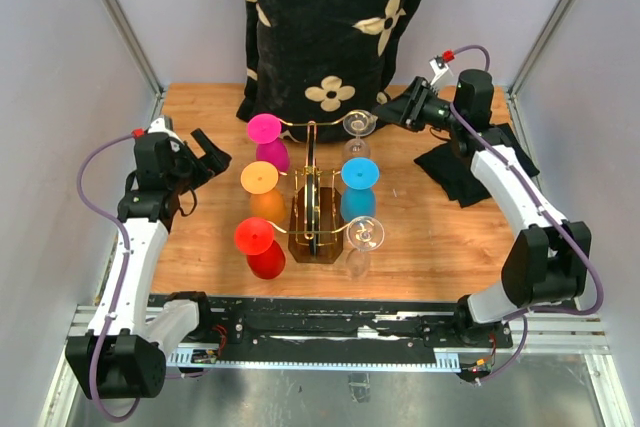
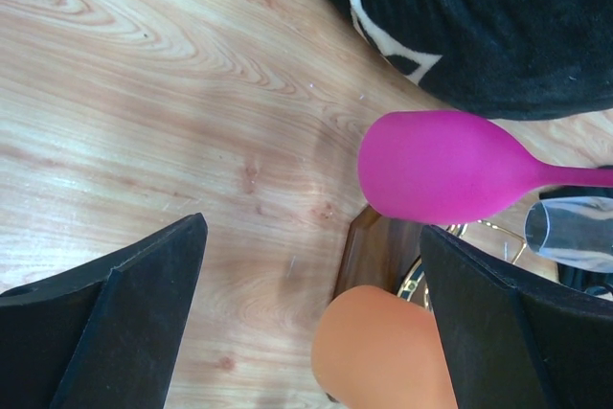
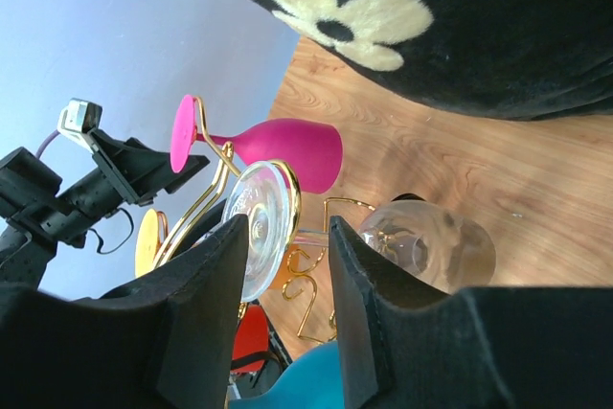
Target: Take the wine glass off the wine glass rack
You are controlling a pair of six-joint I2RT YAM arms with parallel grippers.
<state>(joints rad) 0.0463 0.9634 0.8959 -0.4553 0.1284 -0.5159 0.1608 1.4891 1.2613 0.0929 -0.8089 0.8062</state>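
Observation:
The gold wire wine glass rack (image 1: 313, 209) stands mid-table on its dark base, with magenta (image 1: 265, 133), orange (image 1: 260, 179), red (image 1: 256, 238), blue (image 1: 360, 175) and two clear glasses hanging from it. My right gripper (image 1: 386, 112) is closing at the back clear wine glass (image 1: 358, 127). In the right wrist view the gripper (image 3: 289, 227) has the glass's foot (image 3: 261, 222) in its gap, and the bowl (image 3: 431, 248) lies past the right finger. My left gripper (image 1: 210, 157) is open and empty, left of the magenta glass (image 2: 450, 174) and orange glass (image 2: 383, 352).
A black cloth with cream flowers (image 1: 330, 27) hangs at the back, just behind the rack. A dark cloth (image 1: 462, 162) lies under the right arm. Grey walls close in both sides. The rack's brown base (image 2: 375, 254) shows in the left wrist view.

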